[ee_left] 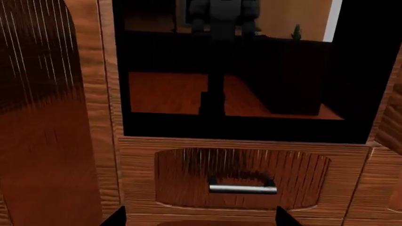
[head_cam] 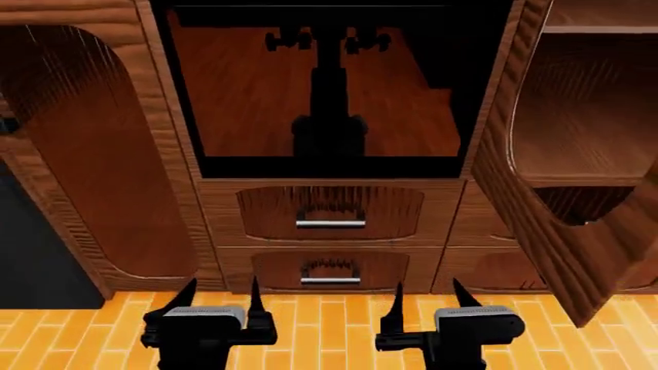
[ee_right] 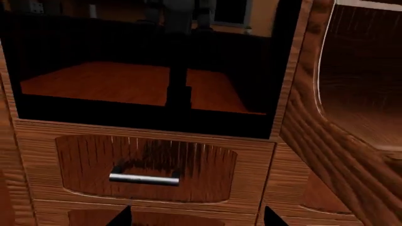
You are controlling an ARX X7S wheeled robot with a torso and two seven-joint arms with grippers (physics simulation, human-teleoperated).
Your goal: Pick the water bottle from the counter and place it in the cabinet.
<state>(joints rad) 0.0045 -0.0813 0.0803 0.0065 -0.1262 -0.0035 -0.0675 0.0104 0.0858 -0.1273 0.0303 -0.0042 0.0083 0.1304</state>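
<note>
both grippers' fingers spread, empty: left gripper (head_cam: 219,297), right gripper (head_cam: 427,299), facing cabinet (head_cam: 329,200) at 12 o'clock. water bottle (ee_left: 296,32) only a reflection, so turn toward counter behind first.

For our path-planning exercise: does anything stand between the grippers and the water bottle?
Cannot be settled: the open left gripper and open right gripper face the cabinet. The water bottle shows only as a small green shape, seemingly reflected in its glossy dark panel.
</note>
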